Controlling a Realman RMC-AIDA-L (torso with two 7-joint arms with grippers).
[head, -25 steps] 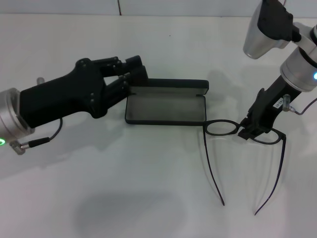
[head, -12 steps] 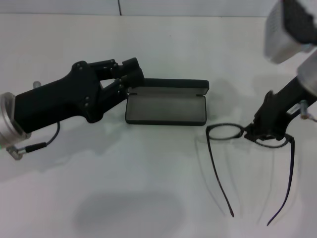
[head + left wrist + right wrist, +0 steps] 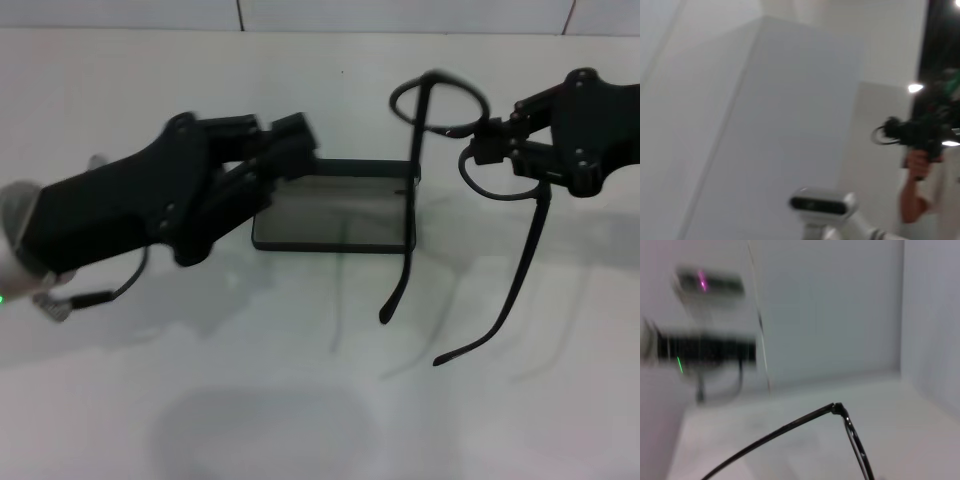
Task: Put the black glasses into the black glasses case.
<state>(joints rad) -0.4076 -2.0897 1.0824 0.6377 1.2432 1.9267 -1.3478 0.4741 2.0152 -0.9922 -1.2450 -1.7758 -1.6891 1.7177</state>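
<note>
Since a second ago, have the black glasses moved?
Yes. The black glasses, held at the bridge by the right gripper, have been lifted off the table, toward the far right corner of the black glasses case.

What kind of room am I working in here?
Probably a lab or robot test cell: a bare white table against plain white panel walls, another camera unit nearby, and a person standing off to the side holding dark equipment.
</note>
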